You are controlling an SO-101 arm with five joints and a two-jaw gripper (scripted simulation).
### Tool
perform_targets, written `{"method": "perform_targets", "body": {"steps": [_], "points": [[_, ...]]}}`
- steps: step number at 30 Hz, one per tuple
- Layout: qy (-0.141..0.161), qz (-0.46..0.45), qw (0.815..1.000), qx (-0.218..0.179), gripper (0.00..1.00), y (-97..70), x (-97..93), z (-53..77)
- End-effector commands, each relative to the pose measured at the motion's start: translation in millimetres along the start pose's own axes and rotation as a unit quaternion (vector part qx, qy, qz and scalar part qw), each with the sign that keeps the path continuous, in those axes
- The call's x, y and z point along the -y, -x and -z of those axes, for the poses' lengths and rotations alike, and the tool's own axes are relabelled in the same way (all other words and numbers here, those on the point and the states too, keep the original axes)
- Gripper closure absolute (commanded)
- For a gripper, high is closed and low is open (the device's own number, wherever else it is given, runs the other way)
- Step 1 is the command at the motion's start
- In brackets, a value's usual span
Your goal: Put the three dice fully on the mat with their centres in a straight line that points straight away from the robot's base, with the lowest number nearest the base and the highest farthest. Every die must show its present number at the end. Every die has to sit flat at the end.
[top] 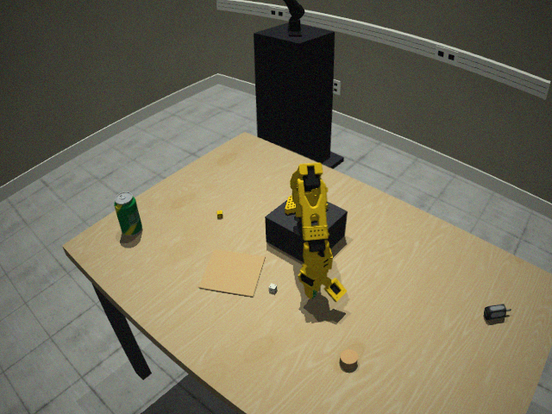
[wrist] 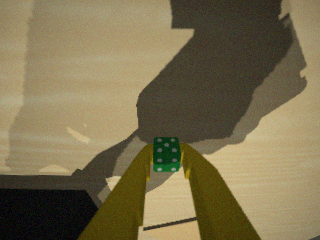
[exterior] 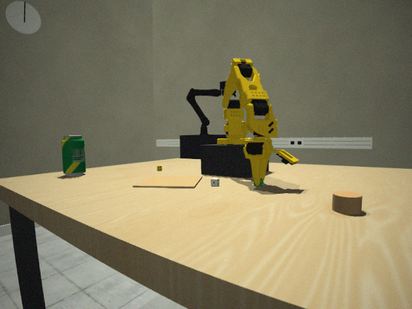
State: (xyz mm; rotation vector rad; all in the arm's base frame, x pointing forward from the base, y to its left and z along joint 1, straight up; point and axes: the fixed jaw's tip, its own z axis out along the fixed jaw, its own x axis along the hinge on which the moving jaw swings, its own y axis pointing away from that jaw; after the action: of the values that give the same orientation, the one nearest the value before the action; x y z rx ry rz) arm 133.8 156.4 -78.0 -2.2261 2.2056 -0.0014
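Observation:
My yellow gripper (wrist: 166, 162) is shut on a green die (wrist: 166, 154) with white pips, seen between the fingertips in the wrist view. In the top and exterior views the fingertips (top: 314, 294) point down at the table, just in front of my black base, and the green die (exterior: 261, 182) shows at their tips, at or just above the table. A white die (top: 272, 288) lies on the table just right of the tan mat (top: 232, 272). A yellow die (top: 219, 215) lies on the table beyond the mat, apart from it. The mat has no die on it.
A green soda can (top: 128, 214) stands near the far left table edge. A short wooden cylinder (top: 348, 357) sits toward the front. A small dark motor-like part (top: 495, 311) lies at the right. The black base block (top: 306, 227) stands behind the gripper.

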Motion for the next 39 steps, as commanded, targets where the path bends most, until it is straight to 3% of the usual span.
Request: {"method": "perform_targets", "body": {"steps": [1,7,25,39], "points": [[0.004,0.001,1.0,-0.004,1.0,-1.8,0.1,-1.7],[0.004,0.001,1.0,-0.004,1.0,-1.2,0.5,4.2],[0.004,0.0,1.0,-0.004,1.0,-1.0,-0.8,44.8],[0.004,-0.01,1.0,-0.004,1.0,-3.4,2.4,47.5]]}}
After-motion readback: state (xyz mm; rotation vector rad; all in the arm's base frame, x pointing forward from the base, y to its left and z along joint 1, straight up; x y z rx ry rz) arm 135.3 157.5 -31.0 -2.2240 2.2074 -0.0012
